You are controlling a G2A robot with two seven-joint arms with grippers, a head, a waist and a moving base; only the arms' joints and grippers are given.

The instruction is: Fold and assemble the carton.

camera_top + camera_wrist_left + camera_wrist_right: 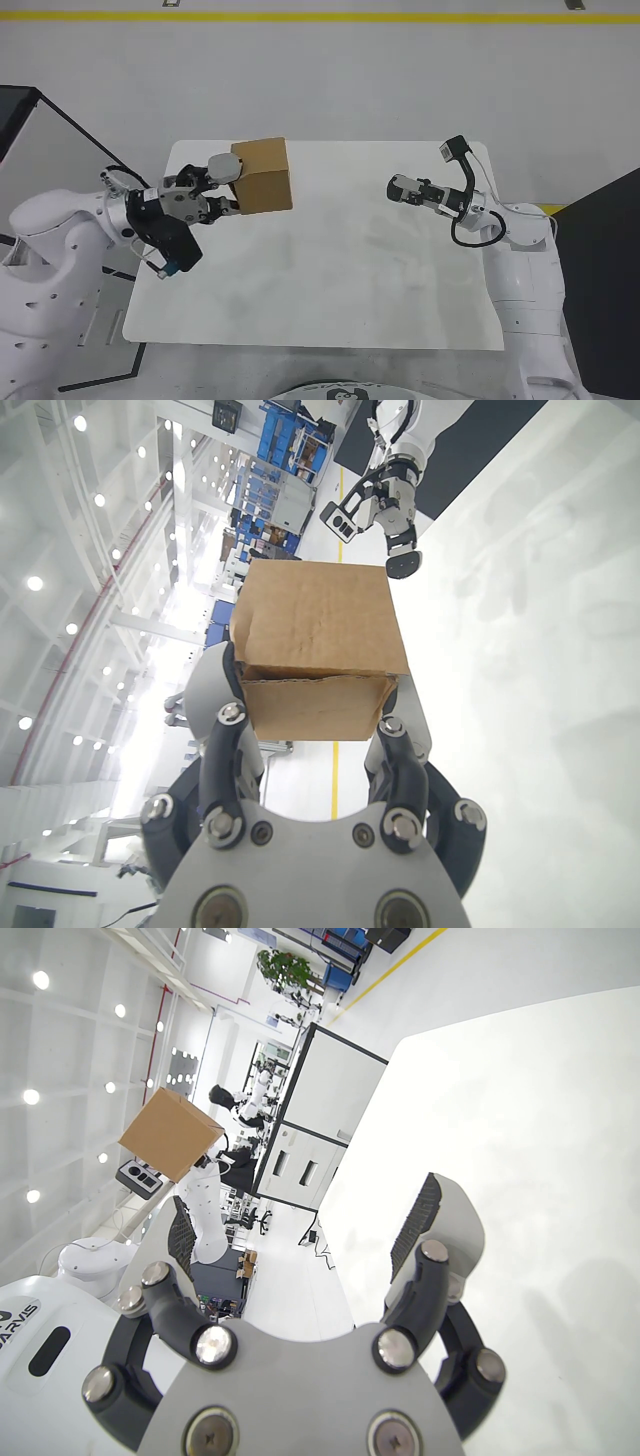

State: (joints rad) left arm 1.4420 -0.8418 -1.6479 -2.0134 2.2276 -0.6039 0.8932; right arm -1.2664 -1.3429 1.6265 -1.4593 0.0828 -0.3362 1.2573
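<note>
So, the carton point(262, 175) sits left of centre in the top view, over the upper-left corner of the table point(350, 290), and the left gripper point(226, 187) is clamped on its left end. From the left wrist cam you can see the fingers point(212, 685) pinching across the near end, where a flap edge point(315, 680) runs crosswise, and the carton stretches straight away toward the other arm. The right gripper point(397, 188) is right of centre in the top view, jaws spread, nothing in it, well apart from the carton but pointing at its free end. That's the bit that matters imo: the carton lies directly left of the right gripper, roughly in line with it, so any pressing or tucking would fall to that arm coming across. It looks pretty much cube-shaped, so I can't call a long axis. In the right wrist cam it seems to be held up off the table, not resting on it. Can't see the underside, nor whether the gripped end is properly tucked, since the fingers cover its corners.
</note>
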